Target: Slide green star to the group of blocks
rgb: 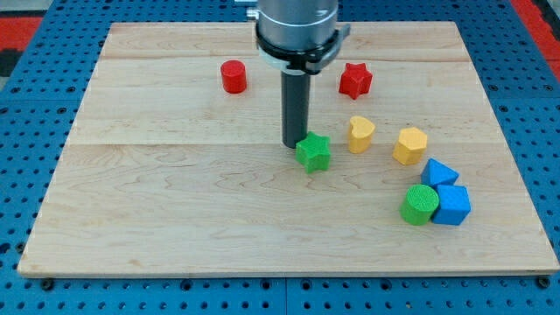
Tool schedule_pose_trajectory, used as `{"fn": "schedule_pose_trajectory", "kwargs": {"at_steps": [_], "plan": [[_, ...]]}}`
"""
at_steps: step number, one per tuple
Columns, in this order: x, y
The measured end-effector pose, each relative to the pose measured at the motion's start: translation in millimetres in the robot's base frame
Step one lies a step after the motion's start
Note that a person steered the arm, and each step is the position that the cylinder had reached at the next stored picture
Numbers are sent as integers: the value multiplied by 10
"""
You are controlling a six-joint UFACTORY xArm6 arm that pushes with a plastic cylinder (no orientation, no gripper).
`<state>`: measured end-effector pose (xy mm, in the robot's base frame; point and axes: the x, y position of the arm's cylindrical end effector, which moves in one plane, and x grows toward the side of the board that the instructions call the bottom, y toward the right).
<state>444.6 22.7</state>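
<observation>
Nearest to the view's bottom lies the group: a green cylinder point(419, 205) touching a blue cube point(452, 205), with a blue triangular block point(437, 171) just behind them. Going further up the board point(175, 219), a yellow hexagon-like block point(409, 145) and a yellow heart point(360, 134) stand near each other, at about 11 o'clock from the group.

The green star point(313, 152) is near the middle of the board, just at 9 o'clock of the yellow heart, apart from it. My tip point(292, 145) stands at about 10 o'clock of the star, touching it or nearly so; I cannot tell which. There is no gripper here, only the rod, so nothing is held.

Farthest, near the view's top, are a red cylinder point(234, 77) at 11 o'clock of the star and a red star point(355, 80) at 1 o'clock.

In my judgement the task is only partly done: the green star is well apart from the blue and green blocks, and a push toward 4 o'clock remains.
</observation>
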Motion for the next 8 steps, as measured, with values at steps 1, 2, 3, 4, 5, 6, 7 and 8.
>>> {"fn": "schedule_pose_trajectory", "kwargs": {"at_steps": [1, 2, 3, 4, 5, 6, 7, 8], "plan": [[99, 242], [177, 528], [254, 770], [272, 776], [200, 455], [189, 21], [323, -143], [377, -117]]}}
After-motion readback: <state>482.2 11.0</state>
